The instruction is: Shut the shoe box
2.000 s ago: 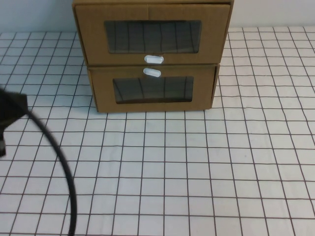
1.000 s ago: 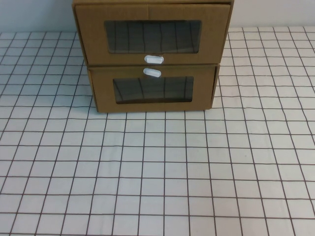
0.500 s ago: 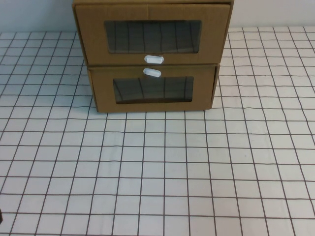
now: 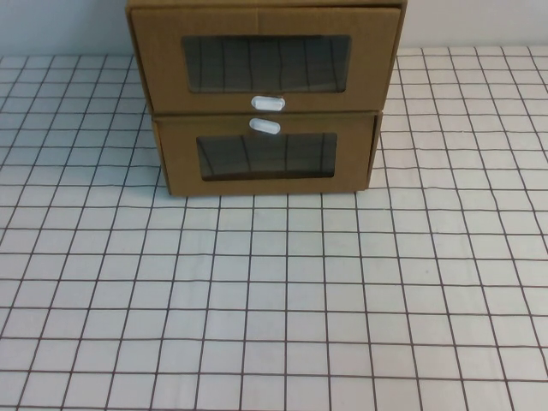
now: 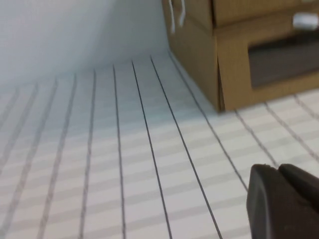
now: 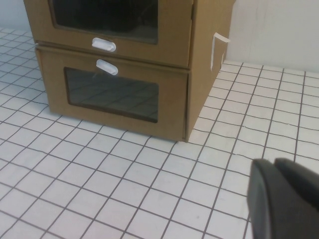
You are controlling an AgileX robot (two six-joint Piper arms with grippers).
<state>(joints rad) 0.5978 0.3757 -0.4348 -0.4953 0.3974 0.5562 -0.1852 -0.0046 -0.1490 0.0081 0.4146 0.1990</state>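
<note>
The left gripper, fingers pressed together, hangs low over the gridded table off the left corner of the stacked cartons. The right gripper, likewise pinched closed on nothing, sits back off their right front corner. Neither shows in the high view now. Two seconds ago the left arm and its cable filled that view's left edge, and it has since pulled out of sight.

With both arms clear, the job looks finished. The shoe box, the upper carton at the table's far edge, rests on a second cardboard box, and its drawer front appears flush with its shell in the right wrist view. Its clear window and the white pull tab beneath face the robot squarely. The broad front runs left to right across the table, and the drawer would slide toward or away from the robot. Whether the depth exceeds that width cannot be told.
</note>
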